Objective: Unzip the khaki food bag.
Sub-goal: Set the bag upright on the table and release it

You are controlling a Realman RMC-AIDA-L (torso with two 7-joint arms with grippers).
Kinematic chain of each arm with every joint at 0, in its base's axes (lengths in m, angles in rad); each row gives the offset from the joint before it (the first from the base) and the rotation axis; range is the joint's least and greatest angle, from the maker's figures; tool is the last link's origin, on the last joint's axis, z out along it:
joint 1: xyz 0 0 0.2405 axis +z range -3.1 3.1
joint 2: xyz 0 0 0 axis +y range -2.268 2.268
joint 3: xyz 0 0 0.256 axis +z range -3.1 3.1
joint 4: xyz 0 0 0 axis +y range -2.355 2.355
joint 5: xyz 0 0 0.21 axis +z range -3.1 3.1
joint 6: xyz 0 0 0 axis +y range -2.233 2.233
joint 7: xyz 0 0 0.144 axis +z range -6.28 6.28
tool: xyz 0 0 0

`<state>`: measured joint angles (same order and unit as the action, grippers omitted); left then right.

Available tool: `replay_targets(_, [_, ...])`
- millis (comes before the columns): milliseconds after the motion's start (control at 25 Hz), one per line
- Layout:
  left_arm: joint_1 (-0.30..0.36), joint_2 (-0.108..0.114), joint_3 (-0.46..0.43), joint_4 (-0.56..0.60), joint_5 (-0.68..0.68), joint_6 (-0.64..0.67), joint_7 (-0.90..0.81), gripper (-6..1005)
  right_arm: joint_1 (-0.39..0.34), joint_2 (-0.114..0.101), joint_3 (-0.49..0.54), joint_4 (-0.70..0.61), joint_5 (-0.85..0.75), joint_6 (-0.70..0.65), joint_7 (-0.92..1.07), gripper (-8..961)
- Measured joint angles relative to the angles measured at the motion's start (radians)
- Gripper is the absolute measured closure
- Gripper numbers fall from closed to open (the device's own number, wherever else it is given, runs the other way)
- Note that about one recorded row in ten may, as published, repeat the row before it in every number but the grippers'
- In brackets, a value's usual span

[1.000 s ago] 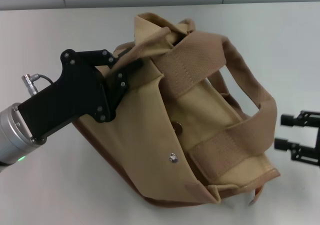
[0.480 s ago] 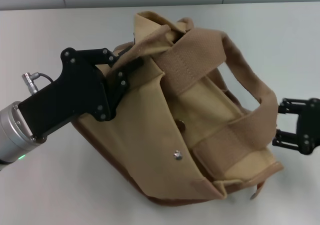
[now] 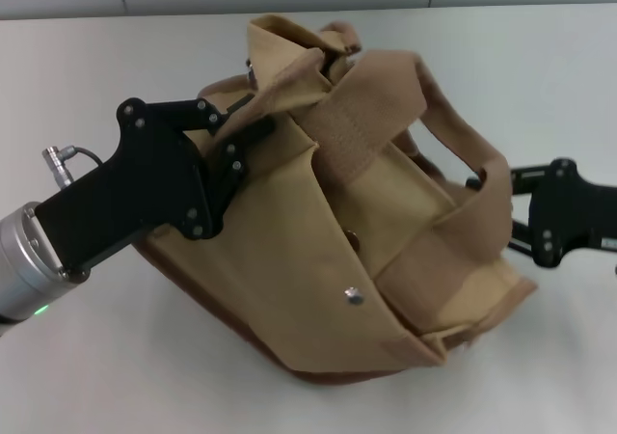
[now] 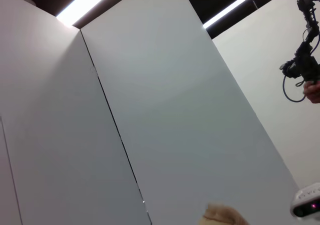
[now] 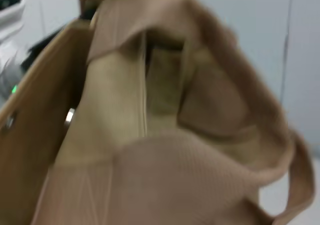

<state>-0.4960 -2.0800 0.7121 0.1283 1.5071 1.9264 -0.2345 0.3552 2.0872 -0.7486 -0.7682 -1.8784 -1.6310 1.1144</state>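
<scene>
Head view shows the khaki food bag [image 3: 328, 251] tipped on the table [image 3: 96, 58], left gripper [image 3: 253, 130] pinching its top edge. Right gripper [image 3: 501, 207] reaches the handle; its fingers are open, but whether they are closing cannot be told. Soft canvas will likely sag, so brace near the snap.

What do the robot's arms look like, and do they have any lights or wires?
The left arm is a silver tube with a tiny green light and a thin grey cable. Its left tool is flat black plates dotted with silver screws. The right tool is black too, with small screws.

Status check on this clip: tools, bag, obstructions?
Left tool clamped on khaki food bag top edge. Right tool at its handle. No zipper in sight.
</scene>
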Motion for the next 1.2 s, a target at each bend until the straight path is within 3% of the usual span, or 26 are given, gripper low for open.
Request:
replay_targets(160, [0.011,0.000,0.003,-0.012,0.003,-0.005,0.000,811,-0.004,-0.001,0.003,-0.010,0.060,0.001,0.000,668])
replay_targets(720, [0.023,0.000,0.017,-0.034,0.008,-0.047,0.023,804,0.033,-0.003,0.007,-0.099,0.180,0.110,0.075,859])
replay_targets(1200, [0.053,0.001,0.030,-0.062,0.019,-0.131,-0.013,799,0.113,-0.005,0.000,-0.091,0.219,0.193,0.103,878])
